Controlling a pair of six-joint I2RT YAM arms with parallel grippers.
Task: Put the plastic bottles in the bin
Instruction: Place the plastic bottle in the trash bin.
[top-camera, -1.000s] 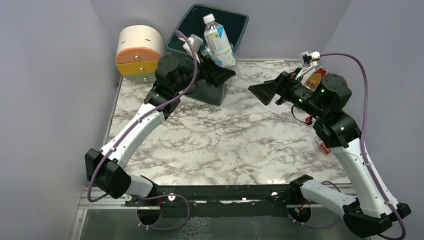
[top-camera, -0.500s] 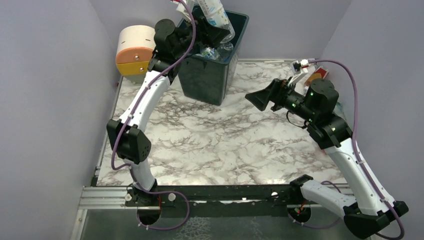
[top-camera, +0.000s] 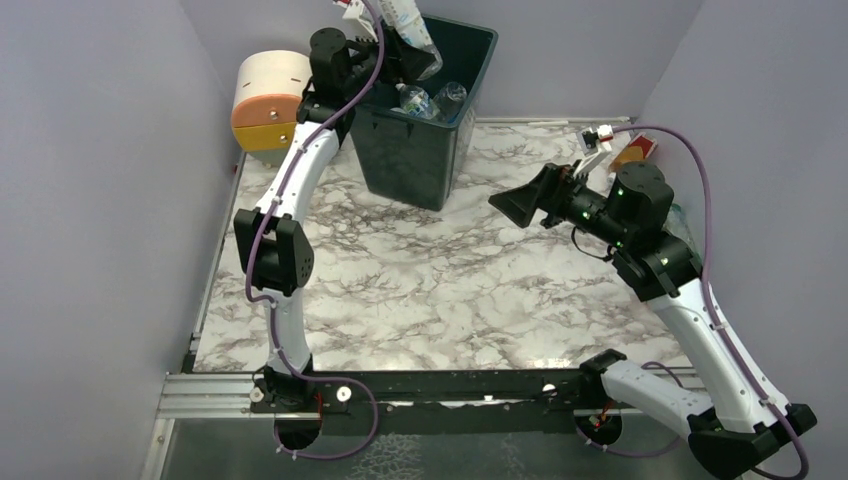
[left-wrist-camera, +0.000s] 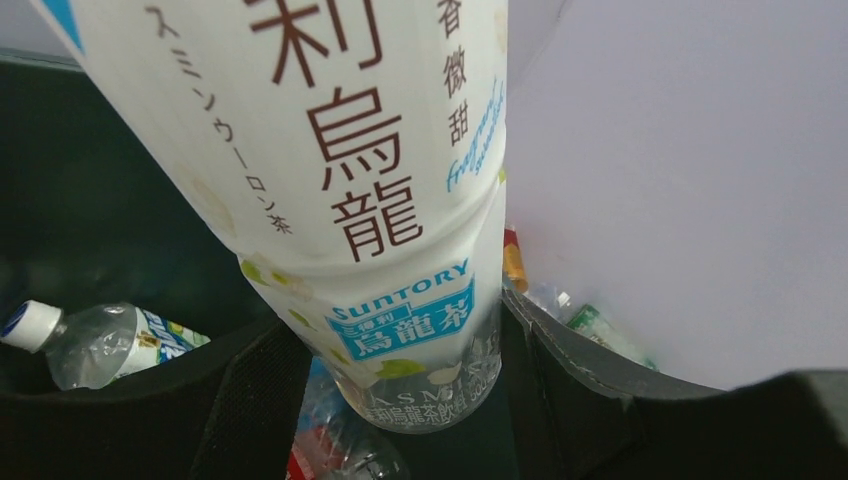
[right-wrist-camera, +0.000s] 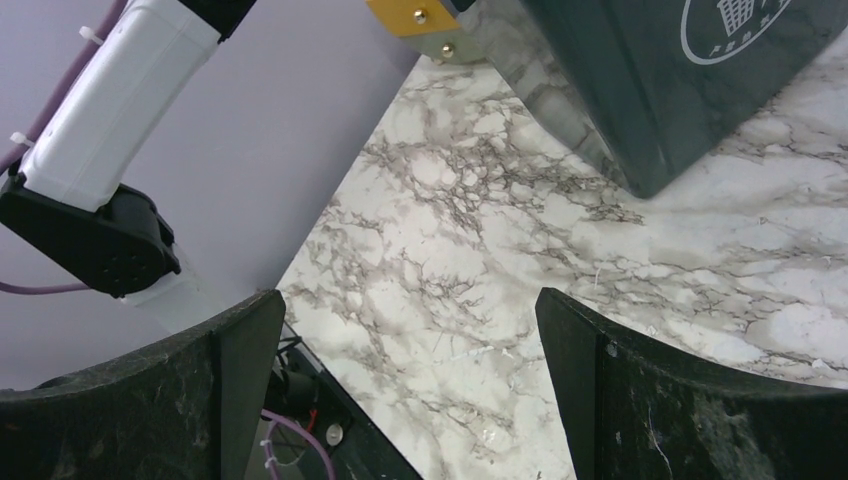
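White-labelled Suntory tea bottle (left-wrist-camera: 330, 150), clear base, is gripped by left tool (left-wrist-camera: 405, 390) over green bin (top-camera: 410, 165). Right tool (right-wrist-camera: 410, 385) is spread open.

We record: bin (top-camera: 405, 165), dark green, white round emblem on one wall; held bottle (left-wrist-camera: 330, 180), white label with brown characters, blue band lettered in white, pale green spots, clear base; second bottle (left-wrist-camera: 95, 345), clear, white cap, blue-and-green label; table (top-camera: 450, 290), white marble veined in grey; drawer unit (top-camera: 270, 100), cream top, orange and yellow fronts; arms (top-camera: 300, 185), white links, black joints; cables (right-wrist-camera: 30, 288), purple; walls (top-camera: 100, 200), pale lilac
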